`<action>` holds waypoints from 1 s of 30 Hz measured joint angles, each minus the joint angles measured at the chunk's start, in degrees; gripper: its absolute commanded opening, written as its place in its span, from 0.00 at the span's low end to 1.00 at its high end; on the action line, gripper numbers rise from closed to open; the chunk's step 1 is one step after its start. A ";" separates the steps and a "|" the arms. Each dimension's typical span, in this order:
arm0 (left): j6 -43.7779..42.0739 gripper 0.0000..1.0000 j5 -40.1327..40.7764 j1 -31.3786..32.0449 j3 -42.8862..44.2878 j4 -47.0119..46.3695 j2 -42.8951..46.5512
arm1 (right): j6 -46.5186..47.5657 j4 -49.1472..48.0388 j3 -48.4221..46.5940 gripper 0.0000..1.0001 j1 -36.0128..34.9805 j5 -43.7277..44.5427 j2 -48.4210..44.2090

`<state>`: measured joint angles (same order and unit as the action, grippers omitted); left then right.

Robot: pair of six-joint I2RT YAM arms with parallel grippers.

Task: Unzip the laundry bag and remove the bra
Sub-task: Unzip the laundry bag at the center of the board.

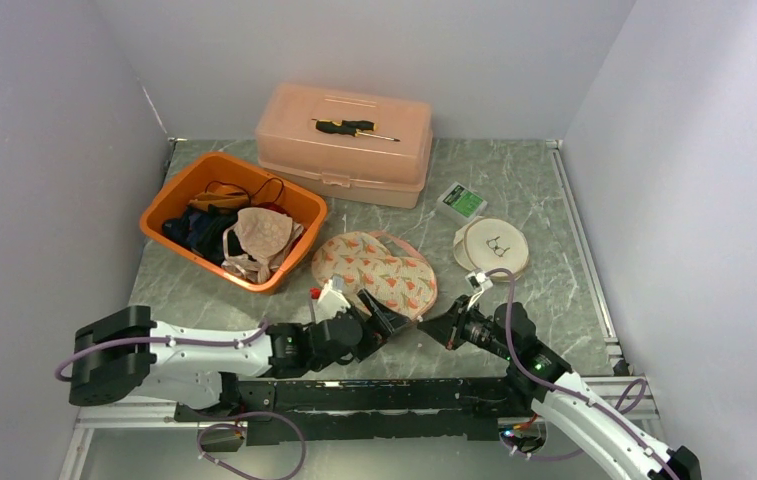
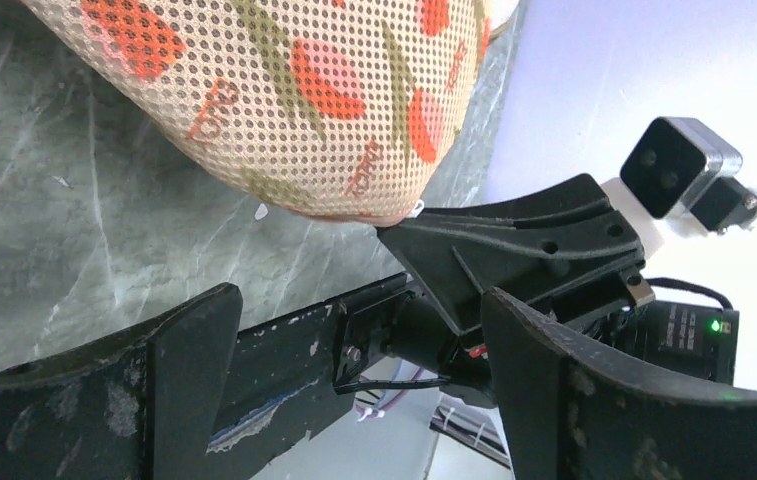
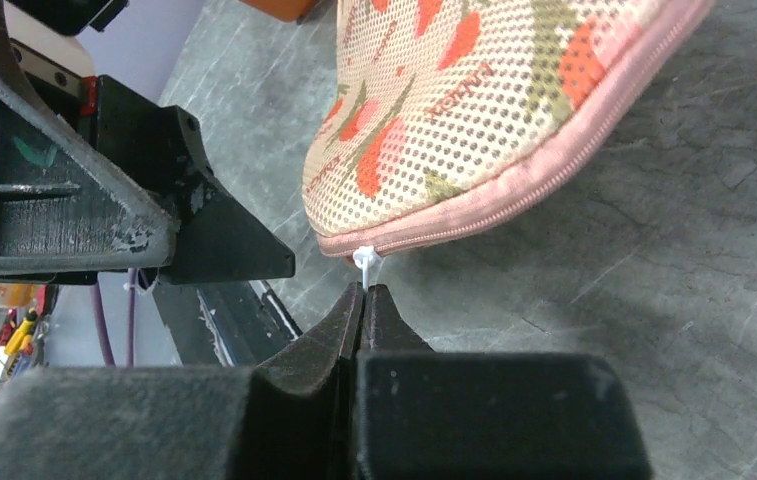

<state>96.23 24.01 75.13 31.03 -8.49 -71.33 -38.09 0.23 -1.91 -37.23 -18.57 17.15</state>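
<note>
Mesh laundry bag (image 1: pixel 374 272), likely soft, light and limp, lies mid-table toward the near edge; right gripper (image 3: pixel 364 300) pinched closed on its small white zipper pull (image 3: pixel 365 262), the sensible hold; left gripper (image 1: pixel 382 318) spread wide just left, empty, free to pin fabric.

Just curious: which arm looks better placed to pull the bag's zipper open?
Right. The right gripper is shut on the zipper pull of the laundry bag; the left gripper stands open beside it, holding nothing.
</note>
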 measured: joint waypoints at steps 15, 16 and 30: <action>-0.02 0.92 4.81 -0.72 -2.73 -8.39 -5.49 | -0.74 -5.46 0.00 0.00 -2.78 0.00 5.99; 0.11 0.89 4.74 -1.22 -2.73 -8.57 -5.84 | -0.76 -5.64 0.00 0.00 -3.06 0.07 6.05; 0.37 0.04 0.74 -7.04 -2.73 -10.49 -8.79 | -0.81 -3.10 0.00 0.00 -4.04 3.96 3.63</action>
<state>96.60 24.75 68.10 28.29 -18.98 -80.12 -38.89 -2.87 -1.91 -41.28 -14.61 20.78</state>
